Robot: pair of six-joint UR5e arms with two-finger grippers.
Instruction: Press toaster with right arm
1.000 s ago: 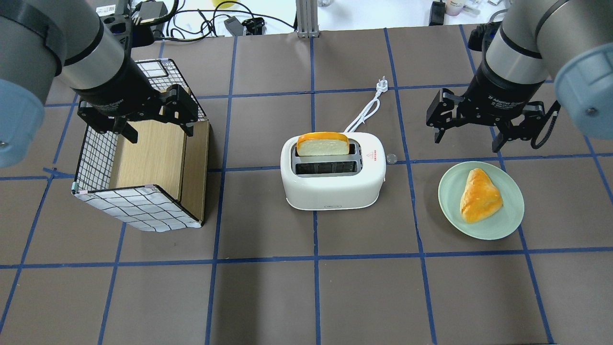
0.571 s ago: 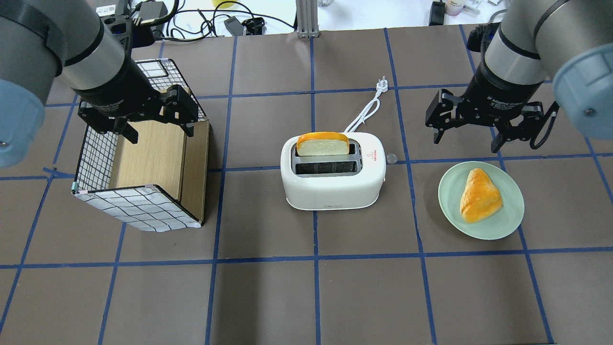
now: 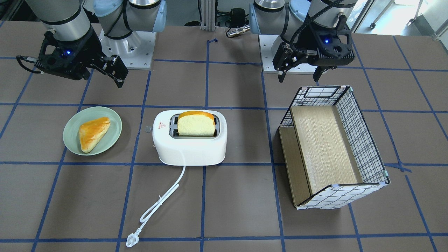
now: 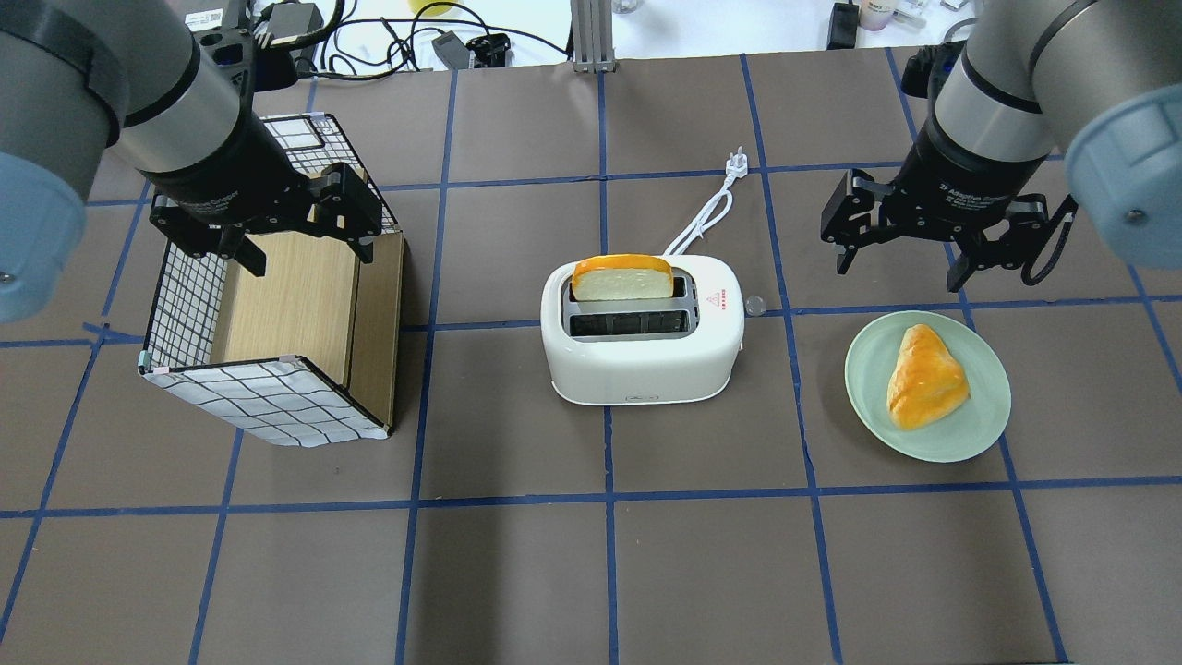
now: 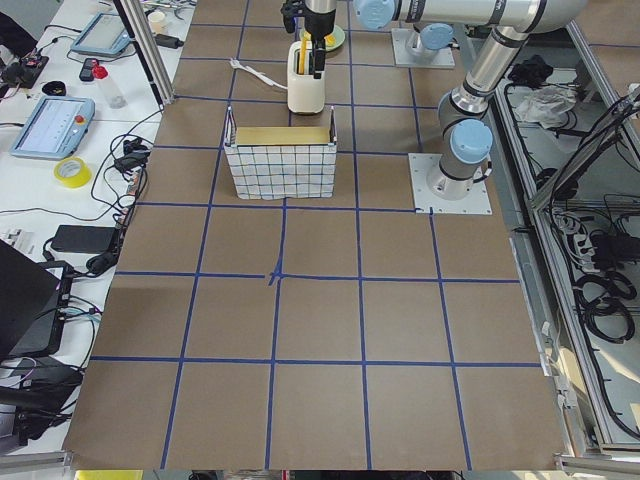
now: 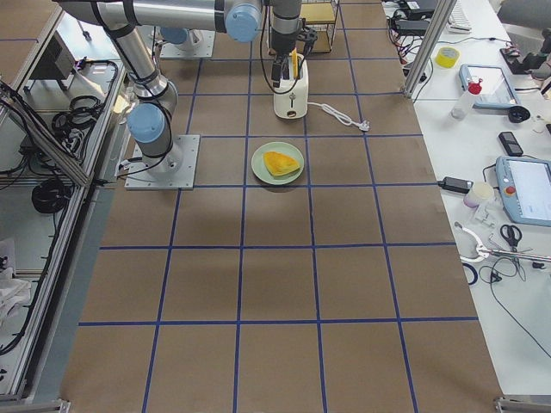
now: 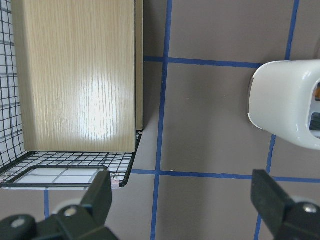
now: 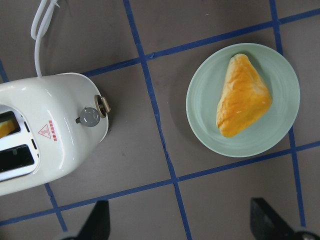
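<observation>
The white two-slot toaster [image 4: 644, 337] stands mid-table with a slice of bread [image 4: 622, 276] upright in its far slot; its red triangle mark and grey side knob [image 8: 91, 116] face the right arm. It also shows in the front view [image 3: 190, 141]. My right gripper [image 4: 903, 262] is open and empty, hovering to the right of the toaster and beyond the green plate; it shows in the front view [image 3: 101, 75] too. My left gripper [image 4: 305, 254] is open and empty above the wire basket [image 4: 185, 305].
A green plate [image 4: 979, 420] with a triangular pastry [image 4: 923, 377] sits right of the toaster. The toaster's white cord and plug [image 4: 736, 164] trail away behind it. The checked wire basket with a wooden insert [image 3: 327, 140] stands at the left.
Nothing has moved.
</observation>
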